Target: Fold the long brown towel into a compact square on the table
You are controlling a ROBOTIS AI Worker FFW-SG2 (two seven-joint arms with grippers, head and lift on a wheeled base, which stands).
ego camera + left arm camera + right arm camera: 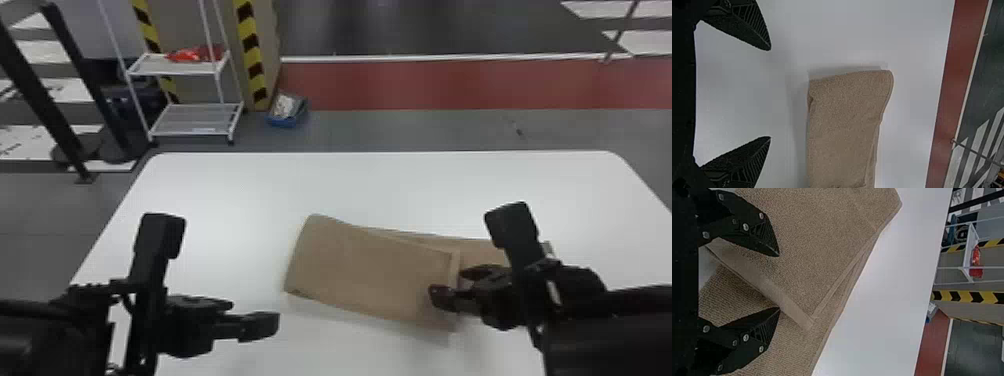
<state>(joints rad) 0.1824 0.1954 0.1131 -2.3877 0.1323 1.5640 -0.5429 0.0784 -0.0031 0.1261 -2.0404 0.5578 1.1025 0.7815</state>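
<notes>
A long brown cloth towel [370, 270] lies folded over on itself on the white round-cornered table [225, 200], around the middle of its width and toward the near side; its upper layer ends in a hemmed edge, and a lower layer runs out beyond that to the right; over there the robot's black right gripper [450, 284] hangs over the towel, its two fingers spread apart, though whether they touch the cloth I can't tell; the black left gripper [254, 313] sits left of the towel, clear of it, fingers wide too.
</notes>
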